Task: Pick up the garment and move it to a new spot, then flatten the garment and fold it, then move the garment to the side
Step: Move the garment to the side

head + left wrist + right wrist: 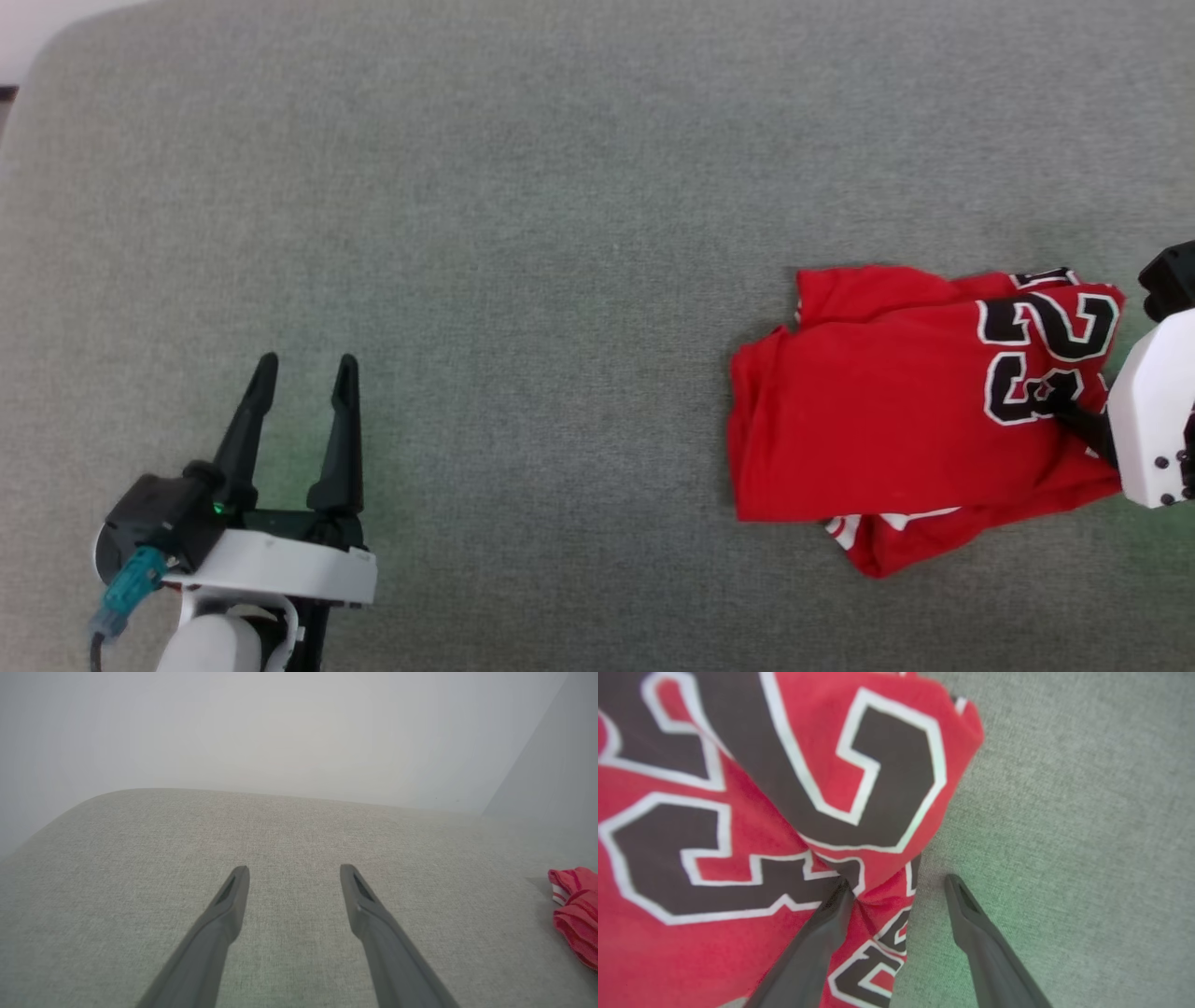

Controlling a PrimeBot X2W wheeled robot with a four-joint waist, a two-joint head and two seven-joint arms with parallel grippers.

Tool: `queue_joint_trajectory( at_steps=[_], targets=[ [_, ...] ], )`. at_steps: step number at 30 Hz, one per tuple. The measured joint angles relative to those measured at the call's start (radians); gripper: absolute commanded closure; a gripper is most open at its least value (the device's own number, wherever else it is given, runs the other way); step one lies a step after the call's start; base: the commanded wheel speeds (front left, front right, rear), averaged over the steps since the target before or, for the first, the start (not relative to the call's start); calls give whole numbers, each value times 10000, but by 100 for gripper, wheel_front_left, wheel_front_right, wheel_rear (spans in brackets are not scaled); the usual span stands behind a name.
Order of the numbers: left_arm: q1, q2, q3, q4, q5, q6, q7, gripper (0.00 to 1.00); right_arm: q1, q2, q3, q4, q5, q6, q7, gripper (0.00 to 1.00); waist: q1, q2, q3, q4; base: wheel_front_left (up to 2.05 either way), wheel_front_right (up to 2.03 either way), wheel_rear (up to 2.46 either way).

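Note:
The garment (pixel 887 401), red with a black white-outlined 23, lies bunched on the right of the grey surface; striped trim peeks out at its near edge. It also appears as a red lump (pixel 577 910) far right in the left wrist view. My right gripper (pixel 897 882) is open at the garment's (pixel 738 812) right edge. One finger (pixel 831 924) presses on the fabric near the number and the other rests over bare surface. In the head view one dark finger (pixel 1074 418) lies on the number. My left gripper (pixel 308 362) (pixel 294 870) stands open and empty at the lower left, far from the garment.
The grey upholstered surface (pixel 560 233) stretches wide between the two arms. Its rounded corner shows at the upper left (pixel 56 56). A pale wall (pixel 299 732) rises behind its far edge.

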State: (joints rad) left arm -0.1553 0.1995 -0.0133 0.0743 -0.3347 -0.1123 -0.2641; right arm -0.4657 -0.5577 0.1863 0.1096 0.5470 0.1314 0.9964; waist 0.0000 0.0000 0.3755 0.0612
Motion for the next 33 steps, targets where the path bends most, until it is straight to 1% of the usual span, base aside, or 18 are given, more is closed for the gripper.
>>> queue_joint_trajectory(
  at_steps=[2, 3, 4, 5, 6, 13, 21, 25, 33],
  targets=[
    [-84, -33, -2, 58, 38, -23, 0, 0, 0, 44, -73, 4, -46, 0, -8, 0, 0, 0, 116, 75, 0, 0, 0],
    [-107, -40, 6, 77, 58, -40, -2, 0, 1, 67, -107, 4, -86, 0, -27, 16, 1, 0, 163, 107, 0, 0, 0],
    [-128, -50, 13, 111, 96, -59, 0, 0, 1, 71, -119, -2, -121, 0, -59, 51, 0, 0, 203, 133, 0, 0, 0],
    [-147, -58, 23, 142, 107, -67, 0, 0, 2, 71, -127, -19, -121, 0, -123, 55, 1, 0, 231, 153, 0, 0, 0],
    [-174, -67, 35, 169, 109, -84, 0, 0, 6, 84, -157, -17, -121, 0, -198, 100, 0, 0, 249, 164, 0, 0, 0],
    [-244, -79, 48, 301, 192, -123, 0, 0, 225, 466, -299, 0, -19, 2, -840, 100, 0, 0, 149, 42, 0, 0, 0],
    [-237, -73, -46, 134, 332, -159, 0, 0, 478, 932, -913, 125, 119, 15, -2063, 100, 0, 0, 62, -431, 0, 0, 0],
    [-243, 77, -79, -17, 364, -167, 0, 0, 606, 798, -1613, 242, 111, 2, -2529, 100, 0, 0, 75, -769, 0, 0, 0],
    [-407, 573, -213, -414, 368, -169, 0, 0, 429, 460, -3231, 387, -38, 2, -3417, 100, 0, 0, 281, -1559, 0, 0, 0]
  ],
)
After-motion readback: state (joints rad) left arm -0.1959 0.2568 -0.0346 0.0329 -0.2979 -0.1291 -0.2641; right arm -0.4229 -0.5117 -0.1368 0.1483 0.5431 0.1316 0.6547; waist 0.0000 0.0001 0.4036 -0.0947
